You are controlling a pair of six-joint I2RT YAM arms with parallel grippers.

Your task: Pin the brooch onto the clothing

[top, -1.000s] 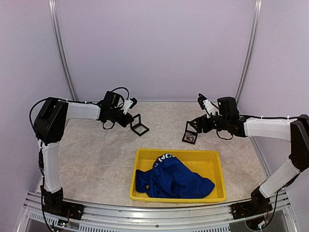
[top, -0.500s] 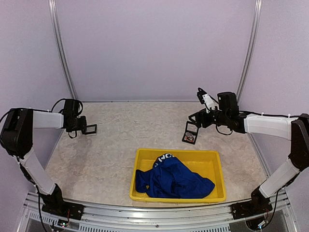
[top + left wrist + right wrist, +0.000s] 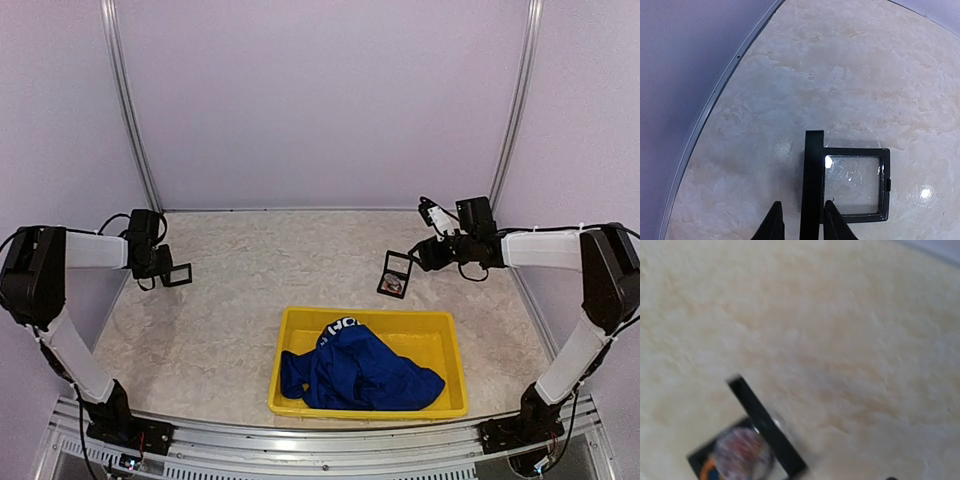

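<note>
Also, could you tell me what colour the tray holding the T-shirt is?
Yellow tray; the top external view shows it best.

Blurred throughout. Mottled beige table (image 3: 850,330) across most of view. At lower left, black case (image 3: 765,422), dark bar slanting across, holding round reddish brooch (image 3: 737,456).

Beige marbled table (image 3: 230,330); yellow bin (image 3: 425,345), brooch case (image 3: 394,277), clear-lidded case (image 3: 177,272)

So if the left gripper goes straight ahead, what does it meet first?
The upright black frame edge, standing inside the left gripper; past that, likely the table, though depth is unclear.
</note>
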